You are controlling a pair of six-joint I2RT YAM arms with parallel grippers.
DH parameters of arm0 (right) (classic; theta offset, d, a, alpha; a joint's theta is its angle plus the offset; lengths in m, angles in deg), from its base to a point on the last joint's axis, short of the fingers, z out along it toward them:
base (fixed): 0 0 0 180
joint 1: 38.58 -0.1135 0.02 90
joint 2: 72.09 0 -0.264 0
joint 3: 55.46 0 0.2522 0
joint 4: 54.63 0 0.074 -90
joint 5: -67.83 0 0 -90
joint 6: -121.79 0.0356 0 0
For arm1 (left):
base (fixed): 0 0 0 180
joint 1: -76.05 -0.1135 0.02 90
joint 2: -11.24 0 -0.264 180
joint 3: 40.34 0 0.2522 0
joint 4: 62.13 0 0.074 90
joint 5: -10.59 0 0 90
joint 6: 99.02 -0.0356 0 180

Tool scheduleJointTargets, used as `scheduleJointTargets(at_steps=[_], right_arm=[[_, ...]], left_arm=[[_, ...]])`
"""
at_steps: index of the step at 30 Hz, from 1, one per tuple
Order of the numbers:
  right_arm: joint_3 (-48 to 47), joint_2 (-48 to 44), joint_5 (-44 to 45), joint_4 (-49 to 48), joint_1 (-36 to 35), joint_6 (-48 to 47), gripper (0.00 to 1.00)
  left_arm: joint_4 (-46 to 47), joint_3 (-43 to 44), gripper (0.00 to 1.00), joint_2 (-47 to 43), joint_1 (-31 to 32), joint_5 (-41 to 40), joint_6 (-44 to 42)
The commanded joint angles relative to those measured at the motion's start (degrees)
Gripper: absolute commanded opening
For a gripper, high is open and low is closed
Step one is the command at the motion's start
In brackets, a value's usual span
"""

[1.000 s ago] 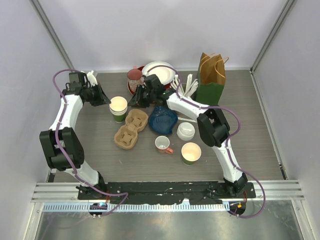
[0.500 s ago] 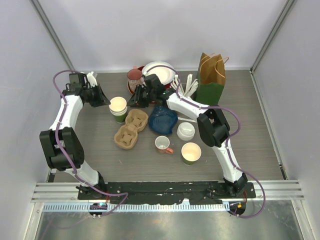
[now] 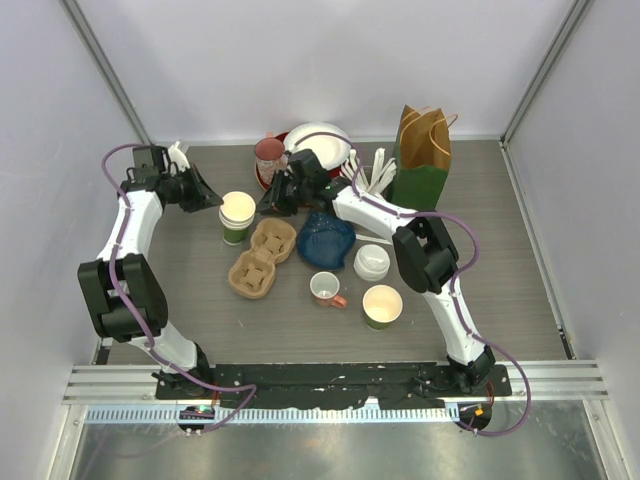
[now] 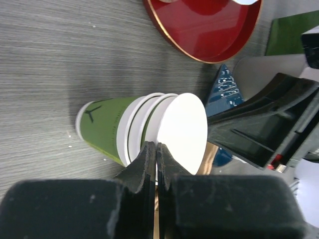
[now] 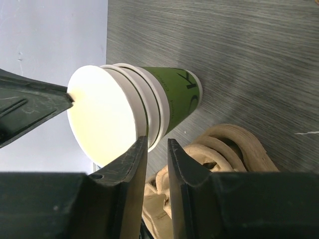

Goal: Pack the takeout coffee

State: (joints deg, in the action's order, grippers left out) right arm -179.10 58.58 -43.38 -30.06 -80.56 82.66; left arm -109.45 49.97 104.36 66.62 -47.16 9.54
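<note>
Left wrist view: left claw pinches the top rim of the nested green paper cups; right claw, slightly apart, should brace lower cups while lifting straight.

Both end effectors flank stacked green cups (beside cardboard carrier).

Grey wood-grain counter. At its middle, a brown pulp cup carrier. Just left of the carrier – stacked green cups. Right of it – blue cloth, white bowl, pink-handled mug, lone green cup. Behind it – red plate, green bag.
</note>
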Motion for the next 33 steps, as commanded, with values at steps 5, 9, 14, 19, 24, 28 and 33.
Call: scheduleJointTargets(at_steps=[5,9,14,19,24,28,33], right_arm=[[-0.1,-1.2,0.8,-2.8,-0.9,-0.2,0.29],[-0.4,-1.2,0.5,-3.2,-0.8,-0.2,0.29],[-0.7,-1.2,0.3,-3.4,-0.8,-0.5,0.31],[-2.5,-2.4,2.7,1.6,-0.7,-4.0,0.39],[-2.7,-6.7,11.0,9.4,-0.5,-10.9,0.44],[-4.1,-9.3,13.3,10.4,-2.0,-20.9,0.48],[-3.6,-12.0,12.4,6.4,-4.0,-33.8,0.50]], left_arm=[[4.2,1.6,0.03,0.0,-0.1,10.2,7.4],[4.7,1.5,0.03,0.0,-0.2,10.0,7.2],[4.1,1.6,0.03,-0.4,-0.3,10.8,7.2],[2.1,2.8,0.03,-1.0,-0.4,9.4,4.8],[0.4,2.0,0.03,-0.7,-0.4,3.2,1.5],[1.1,0.9,0.03,-0.6,-0.5,3.8,2.2],[1.1,1.0,0.03,-0.6,-0.4,3.1,1.6]])
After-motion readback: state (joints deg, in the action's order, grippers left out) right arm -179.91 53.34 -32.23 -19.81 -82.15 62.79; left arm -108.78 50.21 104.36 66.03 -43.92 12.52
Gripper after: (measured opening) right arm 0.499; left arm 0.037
